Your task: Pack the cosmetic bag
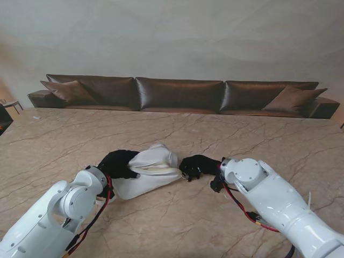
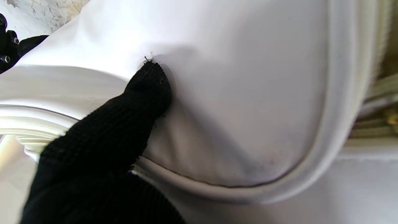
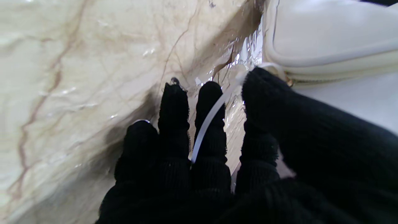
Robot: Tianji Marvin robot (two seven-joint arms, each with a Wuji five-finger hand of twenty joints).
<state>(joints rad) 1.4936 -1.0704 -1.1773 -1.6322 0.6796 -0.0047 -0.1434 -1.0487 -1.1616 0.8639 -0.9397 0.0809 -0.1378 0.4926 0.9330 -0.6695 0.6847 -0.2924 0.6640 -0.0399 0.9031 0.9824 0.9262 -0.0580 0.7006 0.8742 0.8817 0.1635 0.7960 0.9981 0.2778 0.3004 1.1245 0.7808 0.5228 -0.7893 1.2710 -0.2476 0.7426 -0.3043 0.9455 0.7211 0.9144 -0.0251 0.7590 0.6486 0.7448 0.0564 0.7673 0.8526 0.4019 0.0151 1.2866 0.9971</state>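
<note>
The white cosmetics bag (image 1: 153, 169) lies slumped on the marble table, its zip line (image 1: 161, 170) facing me. My left hand (image 1: 118, 164), in a black glove, grips the bag's left end. In the left wrist view one finger (image 2: 146, 93) presses a dent into the bag's white skin (image 2: 248, 109). My right hand (image 1: 198, 165) is at the bag's right end. There a thin white pull strap (image 3: 208, 121) runs from the zip's end across my fingers (image 3: 174, 118), with the thumb (image 3: 267, 93) on top of it beside the bag (image 3: 326, 37). The bag's contents are hidden.
Crinkled clear film (image 3: 236, 62) lies on the table (image 1: 242, 134) next to the bag's right end. A long brown sofa (image 1: 180, 94) runs along the table's far side, and a small side table (image 1: 11, 103) stands at the far left.
</note>
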